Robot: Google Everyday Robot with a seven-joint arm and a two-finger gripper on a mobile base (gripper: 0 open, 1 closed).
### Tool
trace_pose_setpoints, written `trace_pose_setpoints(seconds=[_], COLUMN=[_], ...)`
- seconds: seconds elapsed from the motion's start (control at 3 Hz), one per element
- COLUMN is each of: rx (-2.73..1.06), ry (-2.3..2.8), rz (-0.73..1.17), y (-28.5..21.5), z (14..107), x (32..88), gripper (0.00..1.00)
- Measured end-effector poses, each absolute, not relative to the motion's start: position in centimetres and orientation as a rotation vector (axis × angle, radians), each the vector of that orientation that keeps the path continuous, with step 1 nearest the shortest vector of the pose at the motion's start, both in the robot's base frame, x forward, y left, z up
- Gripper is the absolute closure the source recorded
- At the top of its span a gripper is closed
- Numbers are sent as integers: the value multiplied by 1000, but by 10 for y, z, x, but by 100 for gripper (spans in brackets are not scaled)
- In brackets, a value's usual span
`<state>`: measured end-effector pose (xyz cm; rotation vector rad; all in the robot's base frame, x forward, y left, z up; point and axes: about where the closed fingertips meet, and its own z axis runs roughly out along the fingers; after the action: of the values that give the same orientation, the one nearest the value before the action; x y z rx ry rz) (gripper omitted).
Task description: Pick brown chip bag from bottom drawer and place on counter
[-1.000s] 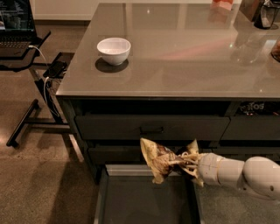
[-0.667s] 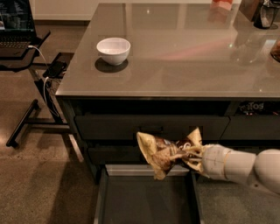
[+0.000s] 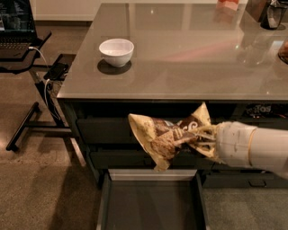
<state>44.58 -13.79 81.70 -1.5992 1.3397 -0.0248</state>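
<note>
The brown chip bag (image 3: 167,137) is crinkled, with tan edges and a dark brown centre. It hangs in the air in front of the cabinet's upper drawers, below the counter's front edge. My gripper (image 3: 203,137) comes in from the right on a white arm and is shut on the bag's right side. The bottom drawer (image 3: 152,203) is pulled open below the bag, and its flat dark inside holds nothing that I can see. The glossy grey-brown counter (image 3: 189,49) lies above and behind the bag.
A white bowl (image 3: 116,51) stands on the counter's left part. Dark items (image 3: 270,13) sit at the counter's far right corner. A black laptop stand (image 3: 22,49) with cables is at the left, on the brown floor.
My gripper has lifted the chip bag higher, from just over the open drawer up to the level of the upper drawers.
</note>
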Motion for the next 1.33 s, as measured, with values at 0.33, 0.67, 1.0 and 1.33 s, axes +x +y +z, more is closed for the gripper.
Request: trace_pose_setpoints(seconds=[0.33, 0.67, 1.0, 1.33], rx=[-1600, -1589, -1589, -1548], ry=[1228, 1154, 1154, 1187], rz=[-54, -63, -64, -124], y=[-128, -120, -120, -127], z=[888, 924, 924, 933], x=[449, 455, 456, 483], gripper=[100, 100, 100, 100])
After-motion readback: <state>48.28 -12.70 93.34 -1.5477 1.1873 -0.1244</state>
